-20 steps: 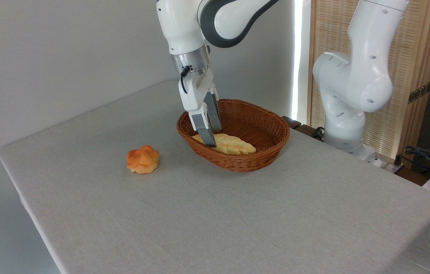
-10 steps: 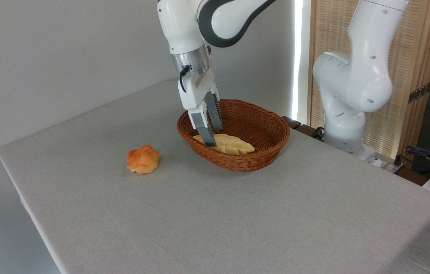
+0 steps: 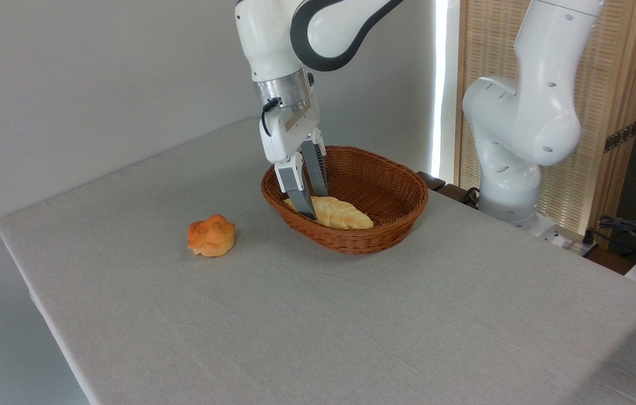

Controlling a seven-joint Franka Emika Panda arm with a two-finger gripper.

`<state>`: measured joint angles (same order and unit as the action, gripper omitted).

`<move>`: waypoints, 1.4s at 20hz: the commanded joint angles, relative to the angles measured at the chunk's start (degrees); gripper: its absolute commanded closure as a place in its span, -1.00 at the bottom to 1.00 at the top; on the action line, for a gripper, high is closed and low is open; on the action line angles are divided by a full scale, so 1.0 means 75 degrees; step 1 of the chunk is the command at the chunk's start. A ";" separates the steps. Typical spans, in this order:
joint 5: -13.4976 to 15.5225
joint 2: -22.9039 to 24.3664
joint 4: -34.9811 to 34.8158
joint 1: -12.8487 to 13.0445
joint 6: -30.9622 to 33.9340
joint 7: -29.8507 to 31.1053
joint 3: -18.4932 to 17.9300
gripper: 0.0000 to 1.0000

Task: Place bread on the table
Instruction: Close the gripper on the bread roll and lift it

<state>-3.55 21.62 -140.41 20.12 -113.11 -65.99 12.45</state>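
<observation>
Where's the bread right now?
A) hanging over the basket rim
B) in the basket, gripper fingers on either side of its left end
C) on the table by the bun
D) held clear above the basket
B: the bread lies inside the basket, with the gripper straddling its left end.

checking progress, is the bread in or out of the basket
In. The bread lies inside the basket, the gripper straddling its left end.

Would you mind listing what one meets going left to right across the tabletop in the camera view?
Orange bun → gripper reaching into the wicker basket → bread lying in that basket → the arm's white base past the table edge.
</observation>
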 commanded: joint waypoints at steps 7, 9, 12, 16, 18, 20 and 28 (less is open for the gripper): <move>-0.0124 0.0035 -0.0040 -0.0046 -0.0013 -0.0061 0.0004 0.15; -0.0124 0.0035 -0.0040 -0.0046 0.0093 -0.0061 0.0004 0.35; -0.0124 0.0047 -0.0040 -0.0046 0.0152 -0.0061 0.0004 0.34; -0.0124 0.0070 -0.0028 -0.0035 0.0199 -0.0049 0.0016 0.31; -0.0124 0.0070 0.0030 0.0000 0.0490 -0.0096 0.0039 0.29; -0.0124 0.0070 0.0077 -0.0011 0.0703 -0.0073 0.0191 0.41; -0.0054 0.0152 0.0112 -0.0011 0.0785 -0.0049 0.0203 0.56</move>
<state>-3.64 21.92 -140.16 20.08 -109.21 -65.99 13.95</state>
